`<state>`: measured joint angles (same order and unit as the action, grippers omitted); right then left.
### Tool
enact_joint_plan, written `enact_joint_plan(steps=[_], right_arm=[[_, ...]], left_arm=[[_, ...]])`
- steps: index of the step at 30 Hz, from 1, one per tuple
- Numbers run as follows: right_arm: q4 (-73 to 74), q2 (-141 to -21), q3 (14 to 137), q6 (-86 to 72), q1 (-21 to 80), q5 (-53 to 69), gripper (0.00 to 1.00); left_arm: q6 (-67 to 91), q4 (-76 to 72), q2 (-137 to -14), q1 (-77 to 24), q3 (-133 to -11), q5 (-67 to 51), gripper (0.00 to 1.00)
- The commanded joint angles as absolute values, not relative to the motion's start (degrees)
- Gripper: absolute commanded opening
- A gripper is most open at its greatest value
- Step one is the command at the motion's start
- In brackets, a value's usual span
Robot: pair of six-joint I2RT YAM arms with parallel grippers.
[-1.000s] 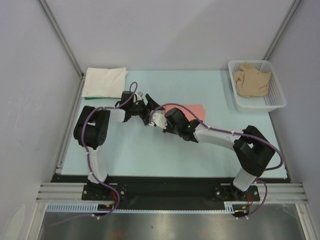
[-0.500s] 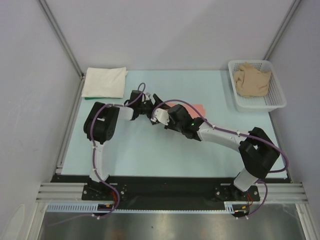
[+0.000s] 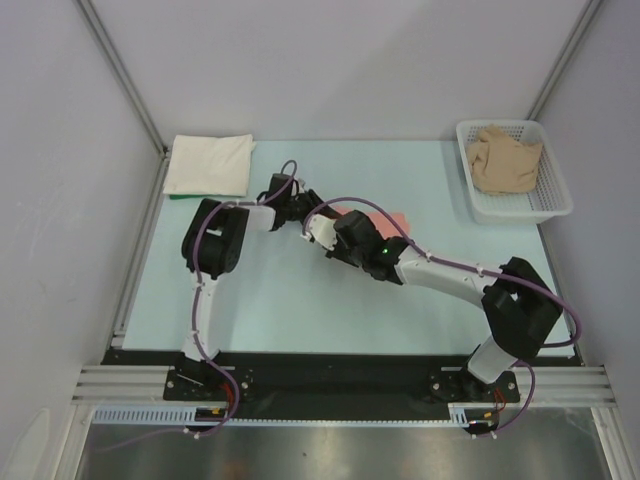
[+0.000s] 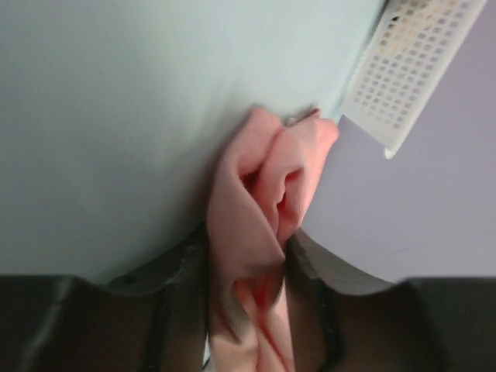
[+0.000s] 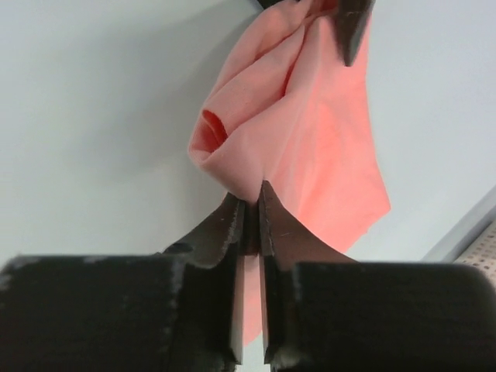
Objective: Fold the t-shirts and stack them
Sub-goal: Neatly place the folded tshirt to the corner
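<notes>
The salmon-pink t-shirt (image 3: 395,217) lies mid-table, mostly hidden under both arms in the top view. My left gripper (image 3: 298,205) and right gripper (image 3: 312,222) meet at its left end. In the left wrist view a bunched fold of the salmon-pink t-shirt (image 4: 256,178) runs between the dark fingers of the left gripper (image 4: 248,263), which press on it. The right gripper (image 5: 252,203) pinches a fold of the shirt (image 5: 310,139) at its tips, with a thin slit between its jaws. A cream-white t-shirt (image 3: 208,164) lies folded at the back left. A tan-beige t-shirt (image 3: 505,160) is crumpled in the basket.
The white mesh basket (image 3: 520,213) stands at the back right; its side also shows in the left wrist view as the basket (image 4: 403,62). Grey walls enclose the table on three sides. Purple cables loop off both arms.
My left arm has reached right to the right gripper and closed its wide-open jaws on the pink cloth. The right gripper rose slightly.
</notes>
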<state>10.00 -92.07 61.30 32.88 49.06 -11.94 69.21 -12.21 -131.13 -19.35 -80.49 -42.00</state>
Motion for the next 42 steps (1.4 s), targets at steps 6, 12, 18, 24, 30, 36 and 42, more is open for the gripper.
enact_joint_plan(steps=[6,12,18,24,30,36,42], right_arm=[[14.05,-85.17,63.36,18.12,48.87,-13.35,0.66],[34.08,-74.04,65.49,1.44,45.71,-19.68,0.84],[42.97,-61.01,59.24,-3.42,42.37,-21.27,0.87],[43.68,-55.11,56.87,-6.67,41.04,-15.83,0.9],[43.42,-54.67,54.93,-9.84,41.48,-13.36,0.91],[46.4,-57.21,59.22,-9.14,41.92,-15.29,0.92],[44.92,-59.32,61.35,-8.44,42.19,-13.98,0.92]], left_arm=[[58.12,-0.45,-133.16,-19.86,-88.76,-37.09,0.01],[38.38,17.46,-128.07,-19.95,-97.19,-27.97,0.0],[23.06,33.39,-121.91,-19.69,-104.23,-11.2,0.0],[14.69,45.16,-123.04,-18.11,-120.56,2.35,0.0],[8.11,48.88,-125.69,-15.74,-137.55,9.49,0.0],[1.5,45.62,-124.37,-11.88,-142.03,8.0,0.0],[-4.55,43.51,-123.67,-11.86,-141.95,0.44,0.0]])
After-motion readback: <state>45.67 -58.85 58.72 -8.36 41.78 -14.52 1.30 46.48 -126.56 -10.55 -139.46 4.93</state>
